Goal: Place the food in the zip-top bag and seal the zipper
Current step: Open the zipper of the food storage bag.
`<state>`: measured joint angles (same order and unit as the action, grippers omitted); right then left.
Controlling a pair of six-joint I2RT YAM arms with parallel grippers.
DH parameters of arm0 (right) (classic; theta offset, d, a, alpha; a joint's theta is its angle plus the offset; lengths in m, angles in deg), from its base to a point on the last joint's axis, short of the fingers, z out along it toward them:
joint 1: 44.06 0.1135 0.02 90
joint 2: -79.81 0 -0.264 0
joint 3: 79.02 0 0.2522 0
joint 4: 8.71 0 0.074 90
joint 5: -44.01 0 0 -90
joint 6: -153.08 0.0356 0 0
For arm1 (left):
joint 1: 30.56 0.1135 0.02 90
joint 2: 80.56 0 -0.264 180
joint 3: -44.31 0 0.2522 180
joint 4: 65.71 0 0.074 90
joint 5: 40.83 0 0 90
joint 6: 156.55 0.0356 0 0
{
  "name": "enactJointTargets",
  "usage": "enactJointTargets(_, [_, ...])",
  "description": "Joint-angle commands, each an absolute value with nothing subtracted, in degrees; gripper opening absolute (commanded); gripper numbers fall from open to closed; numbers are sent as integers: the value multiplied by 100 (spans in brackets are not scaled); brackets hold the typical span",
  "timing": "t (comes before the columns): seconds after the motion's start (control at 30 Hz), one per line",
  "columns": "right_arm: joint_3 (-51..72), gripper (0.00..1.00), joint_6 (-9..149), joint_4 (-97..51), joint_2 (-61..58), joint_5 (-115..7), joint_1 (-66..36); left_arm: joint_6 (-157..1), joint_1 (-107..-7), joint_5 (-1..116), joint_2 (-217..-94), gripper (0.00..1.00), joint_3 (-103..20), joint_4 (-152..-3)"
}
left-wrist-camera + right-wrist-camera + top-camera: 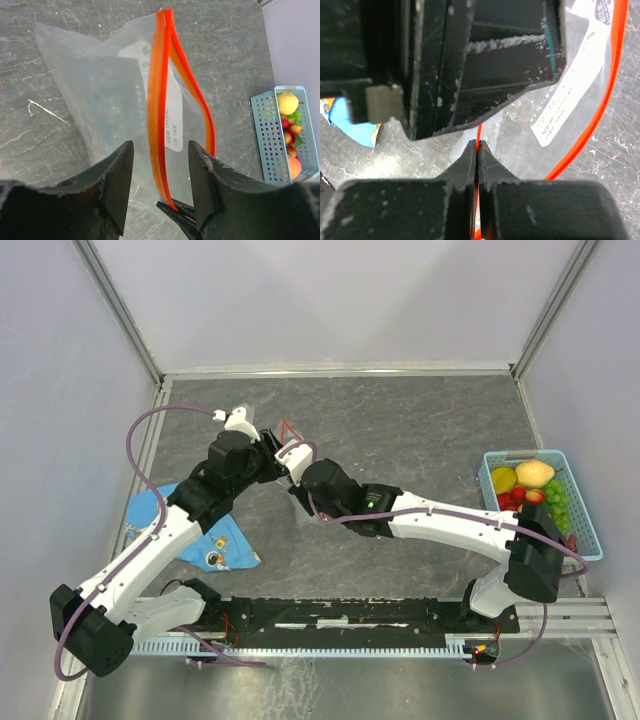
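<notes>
While pale walls (pixel 330 300) flank it, the tabletop (pixel 420 430) is grey — marbled (white-veined).

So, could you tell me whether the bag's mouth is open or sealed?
Open: the two strips of the zipper bow apart, joined only at the far end; the right hand pinches its near end.

One clear, crinkly plastic zip-top bag (pixel 100 100) is in view. It carries one orange-red zipper strip (pixel 159 100) along its mouth and one white label patch (pixel 172 120).

One light-blue perforated plastic basket (pixel 525 453) stands at the table's right edge. It holds two yellow lemon-like toy fruits (pixel 535 472), one orange-pink peach (pixel 294 166) and one green grape bunch (pixel 556 502). The red strawberries (pixel 514 498) are too crowded to count.

One blue patterned cloth (pixel 225 545) lies near the left edge. Two white-and-black robot arms (pixel 150 540) reach over the table.
</notes>
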<state>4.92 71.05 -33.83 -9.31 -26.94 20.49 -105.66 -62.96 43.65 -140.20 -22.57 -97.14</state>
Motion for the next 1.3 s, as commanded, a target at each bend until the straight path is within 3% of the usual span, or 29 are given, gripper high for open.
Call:
enactJointTargets(0.0, [750, 2, 7262, -2960, -936, -2438, 2096, -10303, -6329, 4142, -13929, 52, -2181, -9619])
enactJointTargets(0.3, [691, 3, 7380, -2769, -968, -2499, 2111, -10276, -6330, 4112, -13910, 38, -2043, -9635])
enactJointTargets(0.43, [632, 7, 7438, -2688, -984, -2589, 2113, -10190, -6329, 4140, -13877, 24, -2066, -9652])
enactJointTargets(0.57, [606, 20, 7400, -2718, -858, -2875, 2106, -9995, -6327, 4142, -13840, 12, -2134, -9701])
enactJointTargets(0.7, [626, 33, 7313, -2960, -571, -3080, 2111, -9799, -6327, 4108, -13886, 6, -2267, -9847])
enactJointTargets(0.87, [638, 53, 7329, -3271, -129, -2771, 2108, -9630, -6327, 4244, -13918, 4, -2369, -9881])
enactJointTargets(1.1, [792, 65, 7354, -3620, -15, -1448, 2102, -9582, -6331, 4368, -13949, 3, -2449, -9934])
enactJointTargets(1.27, [1171, 74, 7461, -3830, -399, -1228, 2100, -9597, -6326, 4488, -14026, 3, -2475, -9932])
